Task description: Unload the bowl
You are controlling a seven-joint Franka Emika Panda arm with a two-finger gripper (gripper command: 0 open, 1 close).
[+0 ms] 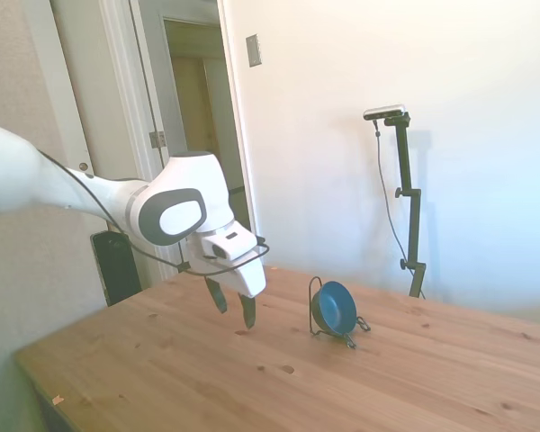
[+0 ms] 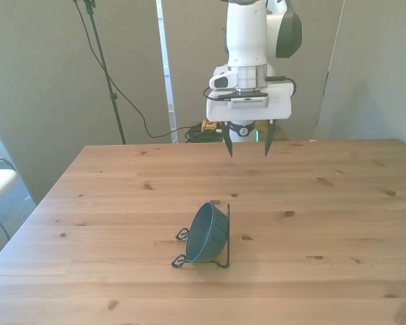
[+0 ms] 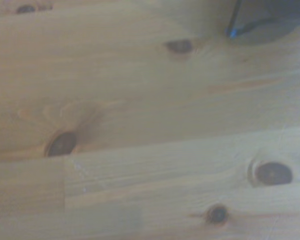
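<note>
A small dark-blue bowl (image 2: 208, 233) with a brighter blue inside stands on its edge in a thin black wire stand (image 2: 224, 238) near the middle of a wooden table (image 2: 338, 223). In the side view the bowl (image 1: 334, 309) shows its blue inside, leaning against the upright wire of the stand (image 1: 313, 308). The white arm's gripper (image 2: 249, 147) hangs above the table, well apart from the bowl and on its far side, toward the robot's base. Its two dark fingers point down, spread apart and holding nothing. In the side view the gripper (image 1: 232, 309) hovers off the wood. The wrist view shows blurred planks with dark knots, and a dark shape at one corner that cannot be made out.
</note>
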